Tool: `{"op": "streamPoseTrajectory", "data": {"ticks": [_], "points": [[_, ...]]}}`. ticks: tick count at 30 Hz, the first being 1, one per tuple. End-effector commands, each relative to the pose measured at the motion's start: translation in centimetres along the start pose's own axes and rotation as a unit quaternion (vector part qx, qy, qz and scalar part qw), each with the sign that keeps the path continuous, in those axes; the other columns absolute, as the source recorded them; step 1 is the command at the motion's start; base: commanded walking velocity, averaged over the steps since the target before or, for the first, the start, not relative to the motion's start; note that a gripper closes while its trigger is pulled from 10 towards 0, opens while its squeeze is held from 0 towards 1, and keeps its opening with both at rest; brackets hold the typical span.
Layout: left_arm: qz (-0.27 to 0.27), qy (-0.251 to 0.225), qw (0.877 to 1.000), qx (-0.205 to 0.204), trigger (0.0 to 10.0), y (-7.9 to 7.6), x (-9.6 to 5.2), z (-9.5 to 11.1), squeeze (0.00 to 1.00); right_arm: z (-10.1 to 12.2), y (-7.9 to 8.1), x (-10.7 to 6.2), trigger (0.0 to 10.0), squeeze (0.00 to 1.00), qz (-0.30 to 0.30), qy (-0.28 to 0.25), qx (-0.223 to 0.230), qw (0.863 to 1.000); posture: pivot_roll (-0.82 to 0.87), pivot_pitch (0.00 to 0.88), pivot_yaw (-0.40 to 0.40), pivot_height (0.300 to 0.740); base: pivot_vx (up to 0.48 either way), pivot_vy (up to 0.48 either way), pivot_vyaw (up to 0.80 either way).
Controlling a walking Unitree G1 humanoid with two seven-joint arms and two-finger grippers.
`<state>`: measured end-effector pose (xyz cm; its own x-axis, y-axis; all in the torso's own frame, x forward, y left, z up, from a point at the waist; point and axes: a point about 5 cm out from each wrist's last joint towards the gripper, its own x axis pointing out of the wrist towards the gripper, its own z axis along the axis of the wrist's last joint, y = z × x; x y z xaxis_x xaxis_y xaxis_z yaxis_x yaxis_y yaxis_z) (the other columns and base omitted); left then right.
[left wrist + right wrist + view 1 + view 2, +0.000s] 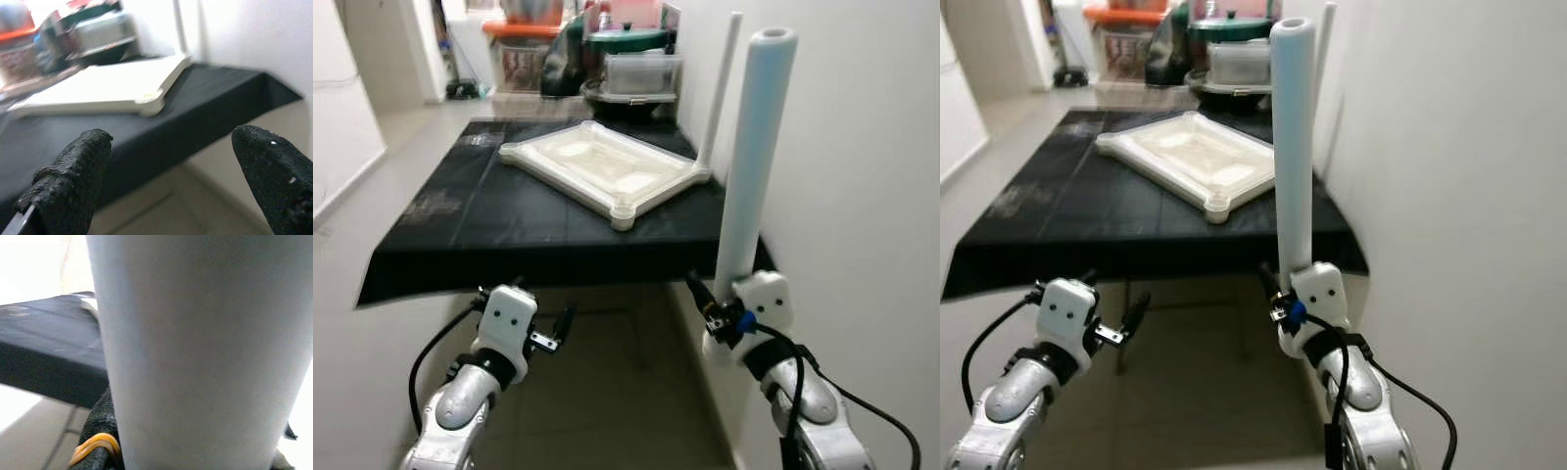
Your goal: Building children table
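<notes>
A black-covered table point(489, 220) stands against the white wall point(862, 147) on the right. On it lies the white tabletop point(597, 168), upside down, with round sockets at its corners; the near corner socket point(623, 212) sits close to the table's front edge. One thin white leg point(721, 83) already stands upright at the tabletop's right corner, close to the wall. At the far end of the table are piled plastic boxes and pots point(631, 59).

The right gripper point(713, 311) is above and in front of the table's near right corner, closed around the bottom of a second white leg point(754, 157), which it holds upright; the tube rises above the table's level beside the wall. In the right wrist view the leg point(195, 352) is pressed against a black finger point(100, 431).

The left gripper point(556, 331) is held a little above the table's level in front of the table's near edge, its fingers point(73, 181) spread wide apart with nothing between them.
</notes>
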<state>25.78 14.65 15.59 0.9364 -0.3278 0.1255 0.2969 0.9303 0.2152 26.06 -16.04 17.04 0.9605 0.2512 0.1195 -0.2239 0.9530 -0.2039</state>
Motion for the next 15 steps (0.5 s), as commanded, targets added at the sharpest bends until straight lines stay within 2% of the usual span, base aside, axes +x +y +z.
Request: {"op": "streamPoseTrajectory", "data": {"ticks": [1, 9, 15], "points": [[-0.010, 0.001, 1.000, 0.000, 10.0, -0.4, 0.2, -0.1, 0.00, 0.1, -0.1, 0.3, 10.0, 0.00, -0.001, -0.001, -0.003, 1.000, 0.03, 0.000, -0.071, 0.740, 0.480, 0.000, 0.00], [-0.010, 0.000, 1.000, -0.001, 10.0, -0.5, 0.3, -0.1, 0.00, 0.6, 0.0, 0.9, 10.0, 0.00, 0.011, -0.013, 0.007, 1.000, 0.03, 0.000, -0.070, 0.740, 0.480, 0.000, 0.00], [-0.014, 0.001, 1.000, -0.002, 10.0, -0.6, 0.4, -0.3, 0.00, 1.5, -0.1, 1.8, 10.0, 0.00, 0.045, -0.029, 0.009, 0.999, 0.04, 0.000, -0.071, 0.740, 0.480, 0.000, 0.00]]}}
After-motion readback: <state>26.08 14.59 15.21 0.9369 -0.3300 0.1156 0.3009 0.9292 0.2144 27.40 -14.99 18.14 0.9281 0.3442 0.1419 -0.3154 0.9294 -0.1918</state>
